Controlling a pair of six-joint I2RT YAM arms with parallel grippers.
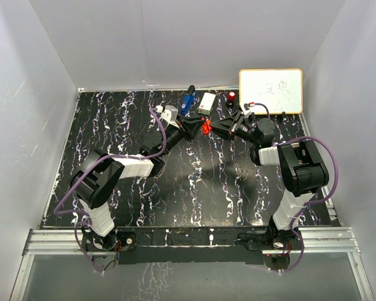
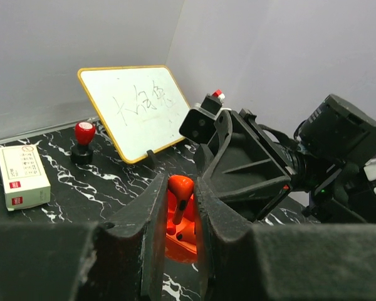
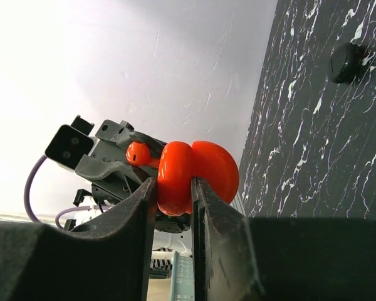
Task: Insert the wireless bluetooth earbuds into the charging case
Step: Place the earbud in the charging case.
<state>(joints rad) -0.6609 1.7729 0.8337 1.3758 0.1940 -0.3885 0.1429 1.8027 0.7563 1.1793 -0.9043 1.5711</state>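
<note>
You are at the insertion step itself. Your left claw (image 2: 180, 182) is pinched nearly closed on a small orange-red plastic earbud (image 3: 138, 153). Your right claw (image 3: 174, 183) is clamped just as tightly on the glossy orange-red clamshell charging case (image 3: 210, 168), which is hinged open into two rounded lobes. Both sit over the far part of the black, white-veined marble-look surface (image 1: 194, 188), in front of the yellow-framed whiteboard (image 1: 271, 91), with the two claws meeting tip to tip. The case is lifted clear of the surface. The earbud's long axis runs from its rounded bulb to the tip of its stem. The stem end points at the case and the bulb points away, back toward your left claw. In the right wrist view that axis lies close to level, and the stem reaches the nearer lobe. I cannot tell whether it is already in its socket, though the left wrist view shows a dark hollow in the case just beyond the bud. I judge the next move to be a short, straight push along the stem's line with the case held steady, and only then a release by the left claw. Any sideways tilt could jam the stem against the socket rim.
</note>
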